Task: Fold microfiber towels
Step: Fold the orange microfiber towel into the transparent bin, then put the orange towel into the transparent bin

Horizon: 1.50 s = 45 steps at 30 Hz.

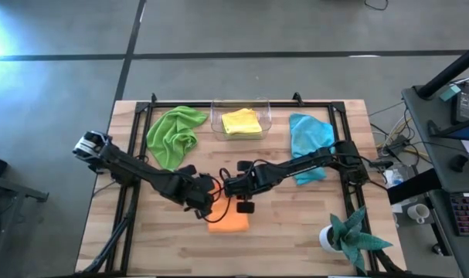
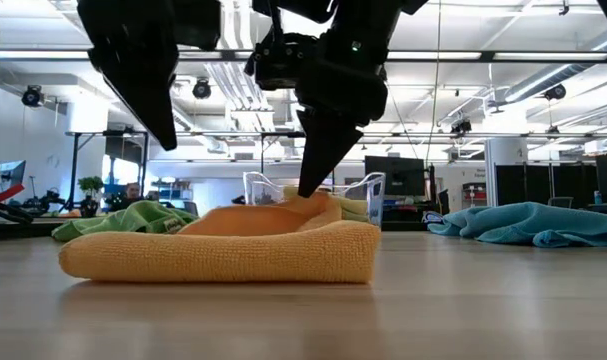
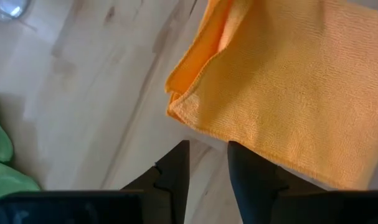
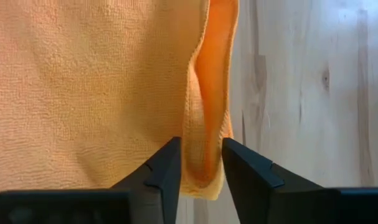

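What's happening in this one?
Two arms are folding the orange towel at the table's front. The right end effector straddles a folded edge of it, fingers apart. The left end effector is just off a corner, open and holding nothing. A green towel and a blue towel lie crumpled at the back, and a yellow towel sits in a clear bin.

Folded orange towel (image 1: 229,222) near front; green (image 1: 172,135), yellow (image 1: 241,122), blue (image 1: 309,143) behind.
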Tool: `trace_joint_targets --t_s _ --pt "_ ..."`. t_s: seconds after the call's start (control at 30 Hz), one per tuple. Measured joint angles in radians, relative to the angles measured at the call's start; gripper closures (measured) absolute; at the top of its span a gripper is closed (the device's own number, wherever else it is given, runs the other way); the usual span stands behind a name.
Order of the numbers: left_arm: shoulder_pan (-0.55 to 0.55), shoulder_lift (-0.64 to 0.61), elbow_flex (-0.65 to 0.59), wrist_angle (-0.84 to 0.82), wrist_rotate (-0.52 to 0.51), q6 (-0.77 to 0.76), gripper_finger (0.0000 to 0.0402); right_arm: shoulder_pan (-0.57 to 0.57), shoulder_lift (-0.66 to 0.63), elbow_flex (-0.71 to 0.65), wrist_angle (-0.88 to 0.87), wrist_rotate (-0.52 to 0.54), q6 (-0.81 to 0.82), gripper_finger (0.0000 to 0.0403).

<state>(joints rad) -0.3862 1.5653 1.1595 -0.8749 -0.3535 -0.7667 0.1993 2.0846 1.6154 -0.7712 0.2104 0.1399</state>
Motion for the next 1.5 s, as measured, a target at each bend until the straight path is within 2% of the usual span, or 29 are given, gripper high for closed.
trace_joint_targets --t_s 0.17,0.47,0.67,0.93,1.03,1.17,1.33,1.5 --pt "-0.003 -0.011 -0.001 0.001 -0.004 0.072 0.0308 0.0 -0.041 0.0 -0.065 -0.001 0.011 0.0278" --pt "-0.065 -0.012 -0.001 0.003 0.004 0.102 0.0308 0.023 -0.225 -0.008 -0.24 -0.007 0.114 0.0278" --pt "-0.147 -0.012 -0.003 0.071 0.004 0.176 0.0308 0.101 -0.374 -0.126 -0.233 -0.009 0.171 0.028" --pt "-0.218 -0.012 -0.003 0.15 0.035 0.223 0.0308 0.221 -0.536 -0.343 -0.103 -0.012 0.41 0.0282" --pt "-0.218 -0.012 -0.003 0.165 0.086 0.224 0.0308 0.259 -0.555 -0.393 -0.04 -0.016 0.481 0.0273" --pt "-0.219 -0.012 -0.003 0.16 0.099 0.228 0.0308 0.299 -0.549 -0.429 0.05 -0.062 0.543 0.0253" --pt "-0.218 -0.012 -0.003 0.159 0.175 0.232 0.0308 0.336 -0.518 -0.453 0.165 -0.08 0.555 0.0217" --pt "-0.219 -0.012 -0.003 0.156 0.292 0.229 0.0295 0.362 -0.478 -0.443 0.226 -0.082 0.476 0.0194"
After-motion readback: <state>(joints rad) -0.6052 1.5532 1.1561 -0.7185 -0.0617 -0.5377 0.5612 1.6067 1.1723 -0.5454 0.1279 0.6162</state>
